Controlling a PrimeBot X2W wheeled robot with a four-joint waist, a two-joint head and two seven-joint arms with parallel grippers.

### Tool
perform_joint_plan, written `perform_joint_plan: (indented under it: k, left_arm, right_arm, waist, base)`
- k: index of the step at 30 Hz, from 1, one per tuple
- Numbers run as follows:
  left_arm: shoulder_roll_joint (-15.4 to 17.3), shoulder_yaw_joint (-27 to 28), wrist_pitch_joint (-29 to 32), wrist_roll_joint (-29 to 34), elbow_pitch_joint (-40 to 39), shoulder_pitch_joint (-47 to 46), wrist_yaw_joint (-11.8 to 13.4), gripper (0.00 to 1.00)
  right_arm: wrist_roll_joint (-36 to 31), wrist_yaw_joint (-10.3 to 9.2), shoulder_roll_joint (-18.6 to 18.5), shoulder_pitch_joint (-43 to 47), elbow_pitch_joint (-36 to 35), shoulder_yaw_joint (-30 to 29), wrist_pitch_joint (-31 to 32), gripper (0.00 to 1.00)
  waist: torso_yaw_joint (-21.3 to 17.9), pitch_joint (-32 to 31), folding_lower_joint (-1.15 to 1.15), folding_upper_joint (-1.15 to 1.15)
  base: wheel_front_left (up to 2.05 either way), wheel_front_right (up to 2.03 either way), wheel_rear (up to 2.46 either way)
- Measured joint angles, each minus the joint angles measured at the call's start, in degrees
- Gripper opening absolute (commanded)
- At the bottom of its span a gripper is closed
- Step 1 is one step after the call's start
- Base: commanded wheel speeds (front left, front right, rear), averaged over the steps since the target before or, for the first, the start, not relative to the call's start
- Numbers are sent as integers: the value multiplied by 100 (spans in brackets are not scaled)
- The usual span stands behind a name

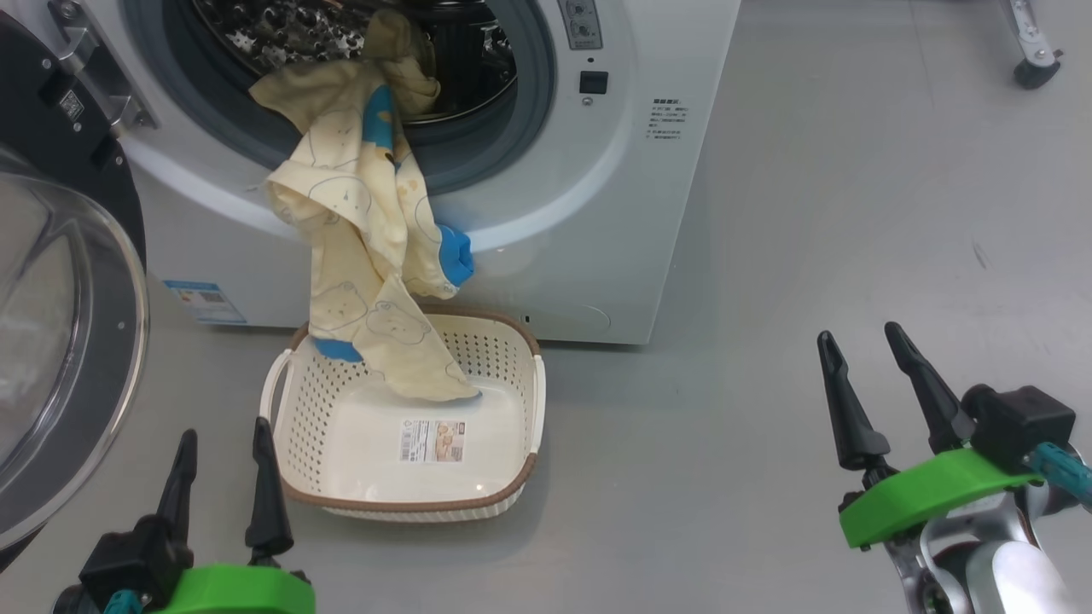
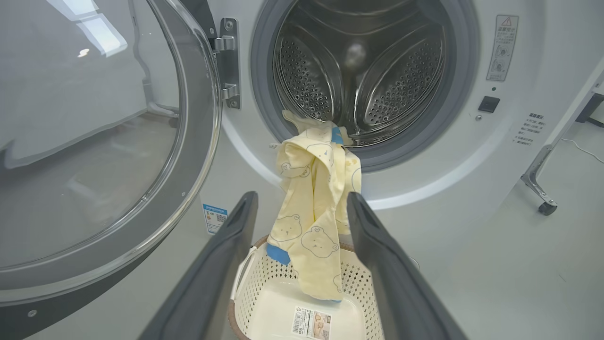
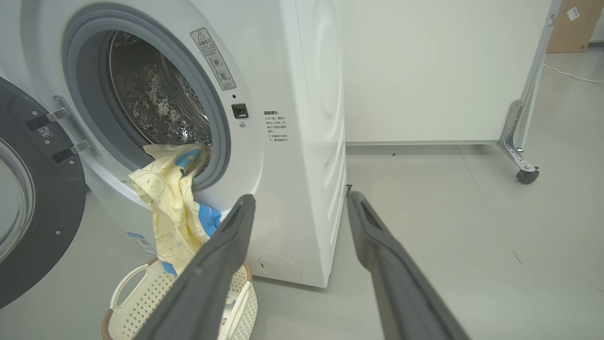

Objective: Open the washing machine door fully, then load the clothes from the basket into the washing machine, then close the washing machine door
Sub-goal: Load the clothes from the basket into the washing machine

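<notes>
The washing machine door (image 1: 60, 341) stands open at left. The clothes (image 1: 358, 247) hang from the washing machine (image 1: 648, 213) mouth, lower end inside the basket (image 1: 401, 505) on the floor (image 1: 853, 213). Left pincer (image 1: 224, 429) and right pincer (image 1: 857, 333) are both spread, holding nothing.

The washing machine (image 1: 614, 170) is standing at the far side, white, with its steel drum (image 1: 281, 34) exposed. The washing machine door (image 1: 77, 358) is hanging swung wide open at the left. The clothes (image 1: 358, 247), cream-yellow with blue bands, are draping from the drum's lip down the front, their lower end trailing into the cream basket (image 1: 307, 426), which is sitting just in front of the machine.
</notes>
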Motion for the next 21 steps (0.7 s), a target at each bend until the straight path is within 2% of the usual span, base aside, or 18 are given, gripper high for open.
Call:
perform_joint_plan:
  k: [21]
  left_arm:
    - [-2,-16,0,-1,133,0,-2,100]
  right_arm:
    - [34,0,0,143,-82,2,19,100]
  waist:
    - [-93,-84,0,0]
  base:
    - [0,0,0]
